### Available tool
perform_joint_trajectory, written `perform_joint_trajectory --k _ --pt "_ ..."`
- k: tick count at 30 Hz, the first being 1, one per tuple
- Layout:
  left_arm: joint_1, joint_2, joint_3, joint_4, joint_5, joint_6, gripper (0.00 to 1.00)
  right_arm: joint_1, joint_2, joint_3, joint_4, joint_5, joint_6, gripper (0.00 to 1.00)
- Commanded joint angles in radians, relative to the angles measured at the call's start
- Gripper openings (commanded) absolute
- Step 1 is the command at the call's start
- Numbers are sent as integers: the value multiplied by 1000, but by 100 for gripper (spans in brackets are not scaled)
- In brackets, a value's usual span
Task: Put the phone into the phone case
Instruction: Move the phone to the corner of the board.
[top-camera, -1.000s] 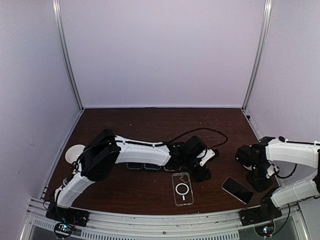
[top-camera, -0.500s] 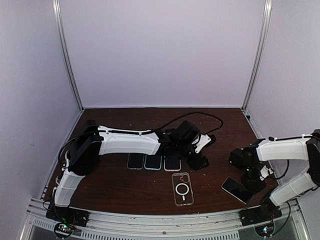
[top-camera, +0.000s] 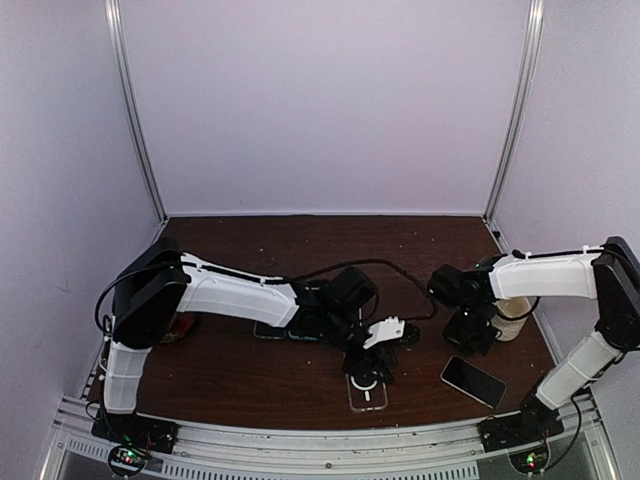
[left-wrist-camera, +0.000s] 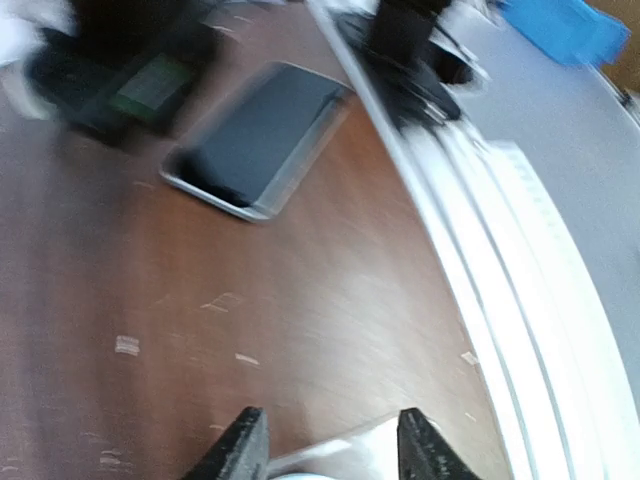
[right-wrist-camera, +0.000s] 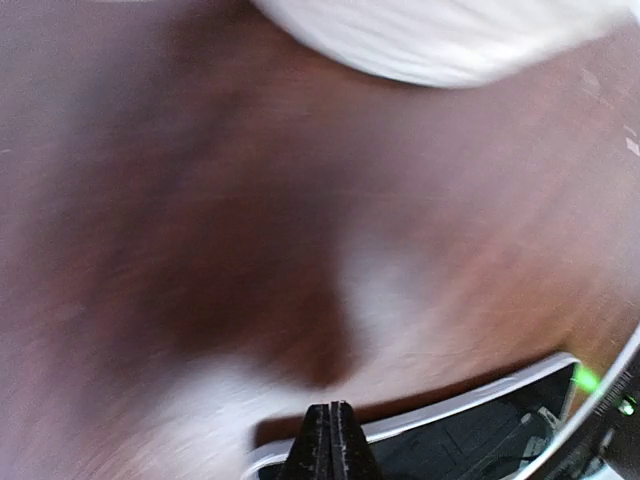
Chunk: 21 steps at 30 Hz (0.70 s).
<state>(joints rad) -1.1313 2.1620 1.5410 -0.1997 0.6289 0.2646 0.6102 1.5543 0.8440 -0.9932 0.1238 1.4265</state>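
The phone (top-camera: 473, 380) lies on the tabletop (top-camera: 300, 250), not in the phone case (top-camera: 366, 388).
The left arm (top-camera: 240, 295) reaches across to the clear phone case, which lies flat near the front middle of the brown tabletop. The left jaws hang right over the far end of the case. They are spread apart. In the wrist view a pale edge shows between the two fingers (left-wrist-camera: 243, 447), but I cannot tell if they touch it. The phone lies flat, dark side up, near the front right and well apart from the case. The right jaws are pressed together with nothing in them, just behind the phone. A pale round thing (top-camera: 512, 308) stands beside the right arm (top-camera: 545, 275).
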Motion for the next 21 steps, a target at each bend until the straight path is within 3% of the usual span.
perform_joint_trajectory --k 1,6,9,12,14,21 --pt "-53 -26 -14 89 103 160 43 -41 -91 12 89 -34 -254 6" --pt "-136 72 35 174 -107 154 24 -113 -95 63 5 -62 -475 6" --pt "-155 116 63 214 -197 192 21 -174 -78 66 0 -104 -570 7" --pt "-181 252 301 -33 -309 209 17 -216 -34 69 -8 -145 -639 8" --pt "-194 318 406 -91 -385 201 15 -220 -12 65 -20 -144 -665 7" --pt "-223 396 505 -157 -480 211 14 -222 23 -19 44 -213 -710 7"
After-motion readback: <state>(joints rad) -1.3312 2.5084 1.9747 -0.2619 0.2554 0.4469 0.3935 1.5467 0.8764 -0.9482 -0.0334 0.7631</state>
